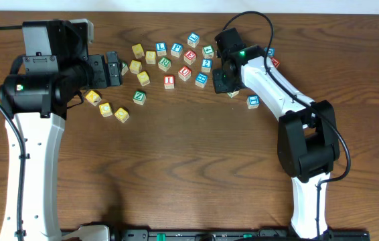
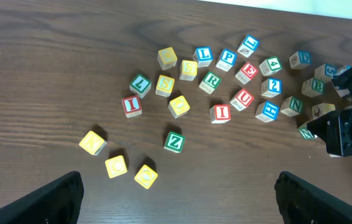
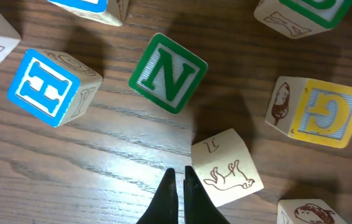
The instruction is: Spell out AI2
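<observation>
Many letter blocks lie scattered at the table's far middle. A red I block (image 1: 169, 82) shows in the left wrist view (image 2: 221, 113); a second red I (image 2: 132, 106) lies further left. A blue 2 block (image 1: 206, 65) sits right of them (image 2: 272, 87). I cannot make out an A block. My left gripper (image 1: 114, 69) is open and empty above the table (image 2: 179, 199), left of the cluster. My right gripper (image 1: 224, 80) is shut and empty, its tips (image 3: 179, 177) low on the wood beside a pale block with an animal drawing (image 3: 227, 167).
A green N (image 3: 167, 73), a blue H (image 3: 50, 87) and a yellow G (image 3: 325, 112) surround the right gripper. Three yellow blocks (image 2: 117, 165) and a green Z (image 2: 174, 141) lie nearer the front. Bare wood (image 1: 196, 161) spans the table's near half.
</observation>
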Controlling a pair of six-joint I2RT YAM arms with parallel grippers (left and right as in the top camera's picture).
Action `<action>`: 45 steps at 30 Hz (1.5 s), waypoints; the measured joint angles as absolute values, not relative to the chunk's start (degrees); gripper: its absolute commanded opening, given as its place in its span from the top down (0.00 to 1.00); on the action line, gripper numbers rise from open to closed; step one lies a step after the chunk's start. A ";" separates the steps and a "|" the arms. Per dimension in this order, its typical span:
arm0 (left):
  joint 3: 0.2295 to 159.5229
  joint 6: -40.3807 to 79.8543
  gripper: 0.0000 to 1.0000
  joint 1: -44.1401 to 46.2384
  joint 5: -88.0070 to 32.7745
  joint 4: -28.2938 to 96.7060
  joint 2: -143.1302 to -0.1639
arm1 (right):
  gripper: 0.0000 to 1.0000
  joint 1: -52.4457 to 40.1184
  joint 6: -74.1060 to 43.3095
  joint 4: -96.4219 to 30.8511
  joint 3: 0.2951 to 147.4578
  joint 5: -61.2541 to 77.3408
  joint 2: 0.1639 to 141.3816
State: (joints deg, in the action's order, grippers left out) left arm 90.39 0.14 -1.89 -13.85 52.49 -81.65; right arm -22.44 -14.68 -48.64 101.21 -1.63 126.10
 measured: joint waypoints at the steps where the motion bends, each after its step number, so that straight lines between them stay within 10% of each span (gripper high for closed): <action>1: 90.39 0.14 0.02 -1.89 -13.85 52.49 -81.65 | 0.99 -22.41 -14.57 -48.71 101.21 -1.85 126.10; 45: 90.39 0.14 0.02 -1.89 -13.85 52.47 -81.65 | 0.99 -23.03 -14.02 -44.82 94.94 -1.43 125.05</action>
